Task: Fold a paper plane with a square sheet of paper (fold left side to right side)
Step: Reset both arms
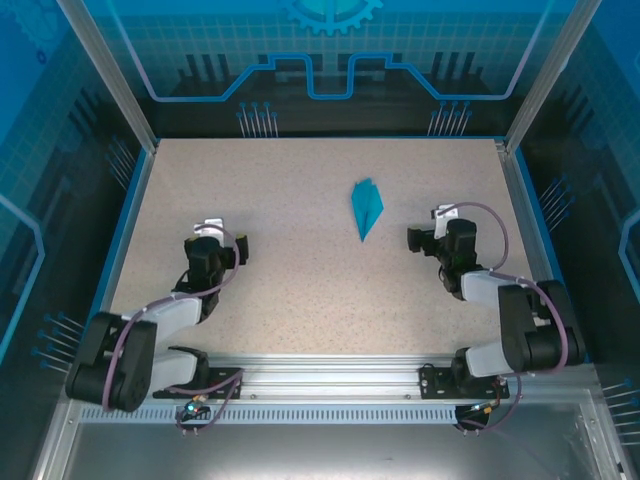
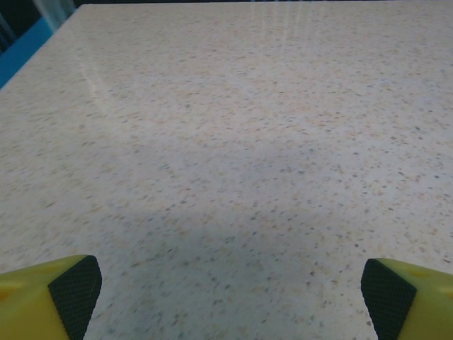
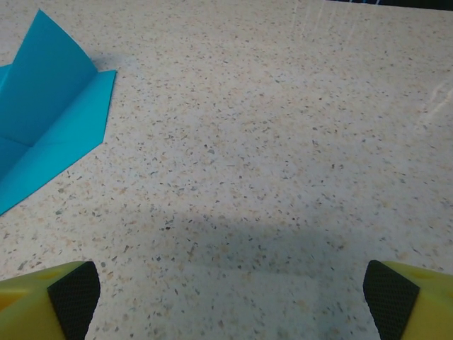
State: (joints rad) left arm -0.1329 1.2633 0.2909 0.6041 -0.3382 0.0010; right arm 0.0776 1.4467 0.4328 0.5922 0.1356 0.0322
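The bright blue paper lies folded into a slim, pointed paper plane on the speckled table, right of centre, its tip toward the near edge. One wing stands raised at the left edge of the right wrist view. My right gripper rests just right of the plane and apart from it, open with bare table between its yellow fingers. My left gripper sits far to the left of the plane. It is open too, with nothing between its fingers.
The table has a blue raised border on its left, back and right sides. A metal rail carrying both arm bases runs along the near edge. Transparent blue enclosure walls stand behind and to the sides.
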